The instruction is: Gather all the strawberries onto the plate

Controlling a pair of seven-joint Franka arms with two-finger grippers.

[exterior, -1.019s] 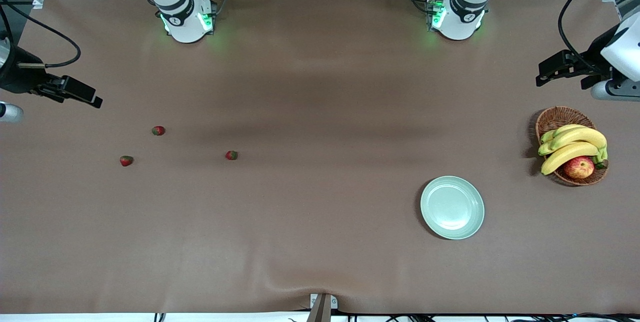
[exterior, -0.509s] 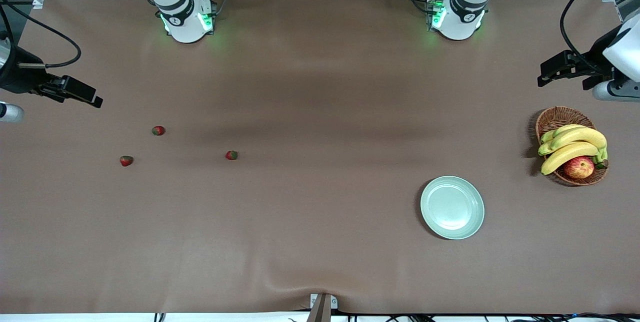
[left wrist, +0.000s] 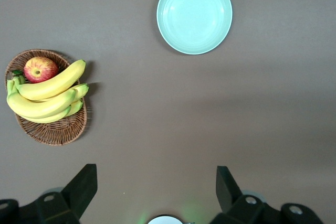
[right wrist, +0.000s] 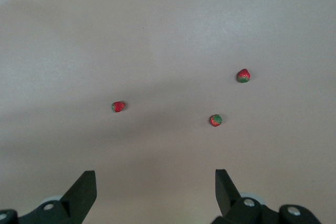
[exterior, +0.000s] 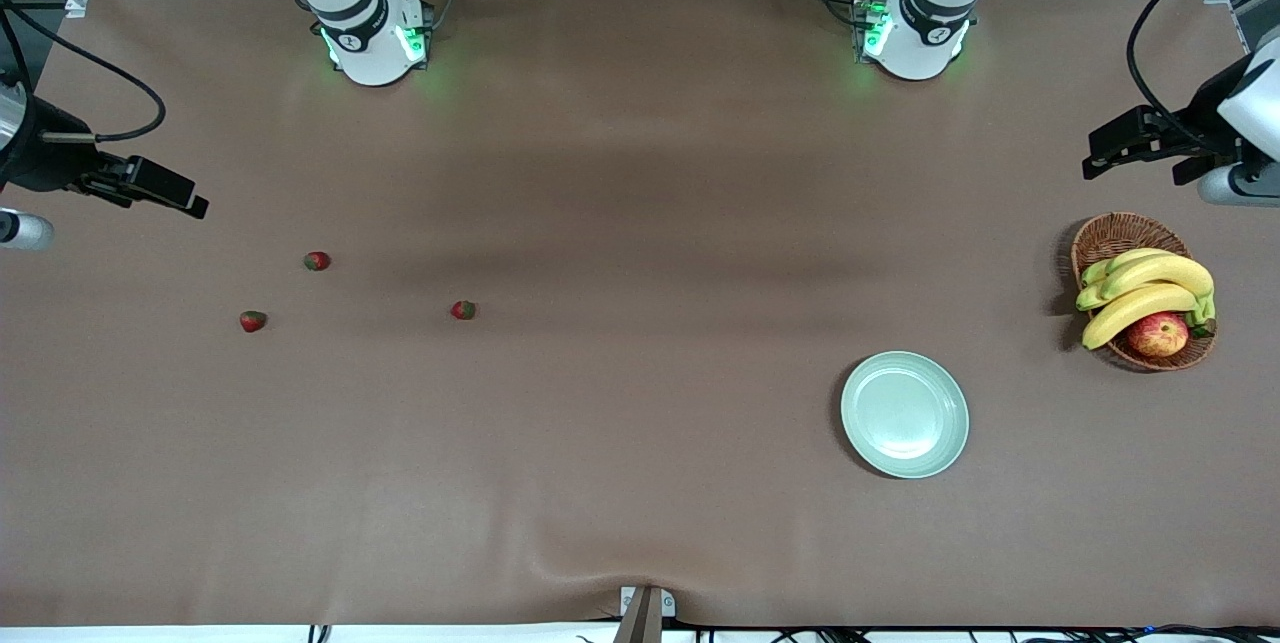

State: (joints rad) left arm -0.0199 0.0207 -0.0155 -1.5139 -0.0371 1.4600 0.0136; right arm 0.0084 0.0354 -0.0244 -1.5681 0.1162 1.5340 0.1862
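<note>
Your right gripper (exterior: 170, 193) is hanging up in the air over the right arm's end of the table (exterior: 640, 173), fingers (right wrist: 84, 190) spread wide and holding nothing. Left gripper (exterior: 1125, 138) is the same deal over the left arm's end: wide apart, nothing in it, sitting above the bare cloth near the basket (exterior: 1115, 235).

You've got three strawberries lying loose on the table toward the right arm's end. One (exterior: 317, 261) is farthest from the front camera, another (exterior: 253, 321) is nearer the camera and closest to that table end, and the third (exterior: 463, 309) sits well apart from both, more toward the middle.

Your plate (exterior: 905, 414) is well apart from all of them, toward the left arm's end and nearer the camera than the basket. That basket has bananas (exterior: 1145, 288) and an apple (exterior: 1158, 333) in it.
</note>
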